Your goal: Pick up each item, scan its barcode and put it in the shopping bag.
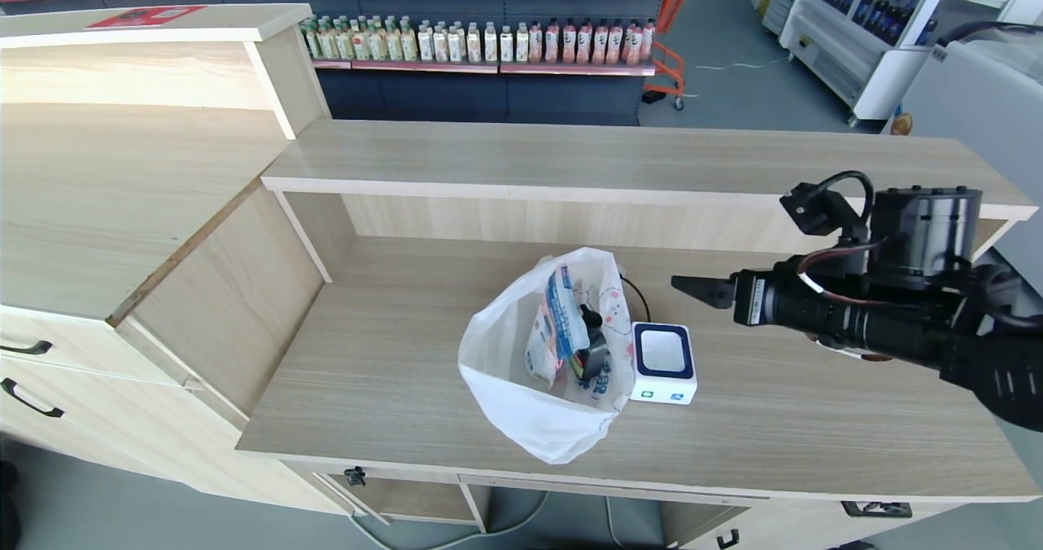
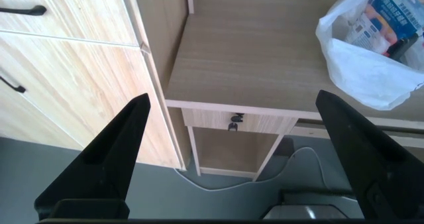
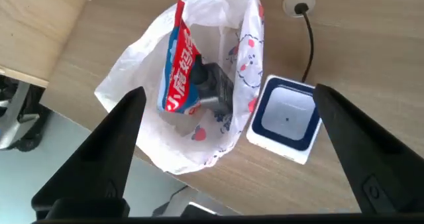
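Note:
A white plastic shopping bag [image 1: 521, 403] stands open at the middle of the wooden counter [image 1: 815, 428]. Inside it are a blue and red snack packet [image 1: 554, 322] and a dark bottle-like item [image 1: 591, 346]. A white barcode scanner with a blue frame [image 1: 662, 361] touches the bag's right side. My right gripper [image 1: 693, 288] hangs above the counter, right of the bag and over the scanner. In the right wrist view this gripper [image 3: 230, 95] is open and holds nothing, with the bag [image 3: 199, 151], packet [image 3: 177, 71] and scanner [image 3: 285, 118] below it. My left gripper [image 2: 233, 101] is open, high off the counter's front left, with the bag [image 2: 364, 71] beyond it.
A raised shelf [image 1: 619, 159] runs along the back of the counter. A tall cabinet with drawers [image 1: 98, 232] closes off the left side. The scanner's black cable [image 3: 308, 38] leads to a hole in the counter. Bare counter lies to the left and right of the bag.

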{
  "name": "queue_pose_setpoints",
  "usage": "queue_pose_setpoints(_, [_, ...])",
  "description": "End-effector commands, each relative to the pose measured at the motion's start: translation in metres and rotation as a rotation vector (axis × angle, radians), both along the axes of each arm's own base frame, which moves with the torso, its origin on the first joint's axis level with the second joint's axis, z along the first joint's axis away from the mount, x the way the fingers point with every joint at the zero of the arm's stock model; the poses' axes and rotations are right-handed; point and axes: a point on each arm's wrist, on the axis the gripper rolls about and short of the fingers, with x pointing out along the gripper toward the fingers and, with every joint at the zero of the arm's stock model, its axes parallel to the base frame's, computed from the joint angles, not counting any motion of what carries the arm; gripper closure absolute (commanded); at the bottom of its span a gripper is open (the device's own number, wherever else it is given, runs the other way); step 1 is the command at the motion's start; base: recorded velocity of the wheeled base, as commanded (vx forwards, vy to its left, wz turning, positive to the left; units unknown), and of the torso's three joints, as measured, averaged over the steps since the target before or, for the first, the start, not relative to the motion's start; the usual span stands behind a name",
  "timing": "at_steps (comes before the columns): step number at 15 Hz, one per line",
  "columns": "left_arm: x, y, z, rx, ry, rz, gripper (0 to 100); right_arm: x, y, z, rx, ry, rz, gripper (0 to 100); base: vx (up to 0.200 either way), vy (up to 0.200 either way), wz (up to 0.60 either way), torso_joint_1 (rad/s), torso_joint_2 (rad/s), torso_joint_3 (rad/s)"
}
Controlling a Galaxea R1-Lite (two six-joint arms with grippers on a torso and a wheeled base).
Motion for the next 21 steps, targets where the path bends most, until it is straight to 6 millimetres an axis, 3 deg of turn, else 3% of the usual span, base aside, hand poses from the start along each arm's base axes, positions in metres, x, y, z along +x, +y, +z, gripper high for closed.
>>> queue_pose_setpoints(1, [0.000,0.000,0.000,0.000,0.000,0.000,0,-0.180,-0.065,-0.033,-0.075,-0.044,-0.277,0,0.000,0.000,0.00,0.000,0.00,0.000])
queue_pose_setpoints(3, [0.000,0.000,0.000,0.000,0.000,0.001,0,-0.234,-0.080,-0.072,-0.064,-0.100,-0.326,0,0.000,0.000,0.00,0.000,0.00,0.000])
queue_pose_setpoints(7, [0.000,0.000,0.000,0.000,0.000,0.000,0,-0.282,-0.087,-0.104,-0.099,-0.105,-0.406,0,0.000,0.000,0.00,0.000,0.00,0.000])
queue_pose_setpoints(12, [0.000,0.000,0.000,0.000,0.000,0.000,0,-0.301,-0.086,-0.107,-0.115,-0.356,-0.381,0,0.000,0.000,0.00,0.000,0.00,0.000])
queue_pose_setpoints(21, [0.000,0.000,0.000,-0.002,0.000,0.000,0,-0.301,-0.087,-0.112,-0.127,-0.314,-0.414,0,0.000,0.000,0.00,0.000,0.00,0.000])
